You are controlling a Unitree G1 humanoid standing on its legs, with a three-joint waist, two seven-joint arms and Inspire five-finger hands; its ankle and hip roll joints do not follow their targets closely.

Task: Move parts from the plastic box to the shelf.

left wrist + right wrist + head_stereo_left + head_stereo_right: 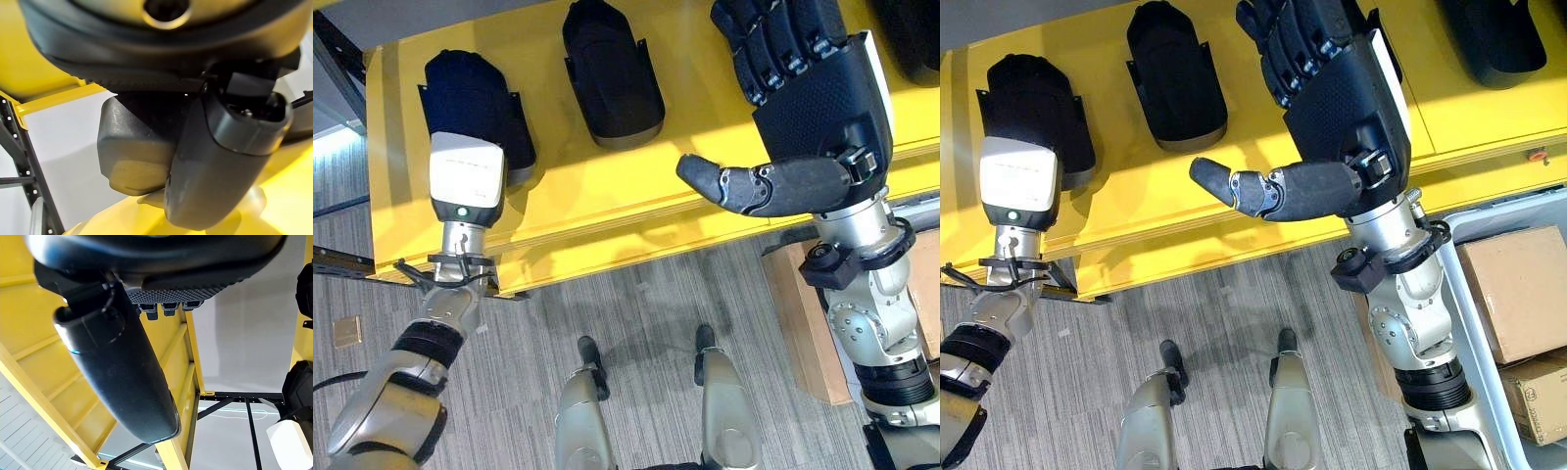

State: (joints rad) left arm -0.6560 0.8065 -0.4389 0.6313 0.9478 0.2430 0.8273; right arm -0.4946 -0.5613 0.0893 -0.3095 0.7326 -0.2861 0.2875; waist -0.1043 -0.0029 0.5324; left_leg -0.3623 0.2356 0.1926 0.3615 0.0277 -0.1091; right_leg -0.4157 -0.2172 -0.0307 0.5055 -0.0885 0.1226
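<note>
The parts are dark, shoe-shaped shells laid on the yellow shelf [607,211] across the upper half of the head views. One part [475,108] lies at the upper left and a second part [612,73] at the upper centre; in both, the long axis runs from the shelf's near edge toward the top of the frame, rounded end toward the near edge. They are set side by side and apart, probably so that each can be reached alone. The left hand [195,161] is seen over the upper-left part, hidden behind its white wrist camera [467,176] in the head views; its fingers are closed on that part. The right hand [1332,117] is held above the shelf right of centre, fingers open, thumb stretched sideways, holding nothing. A plastic box [1518,211] with cardboard cartons [1513,289] is seen at the lower right.
</note>
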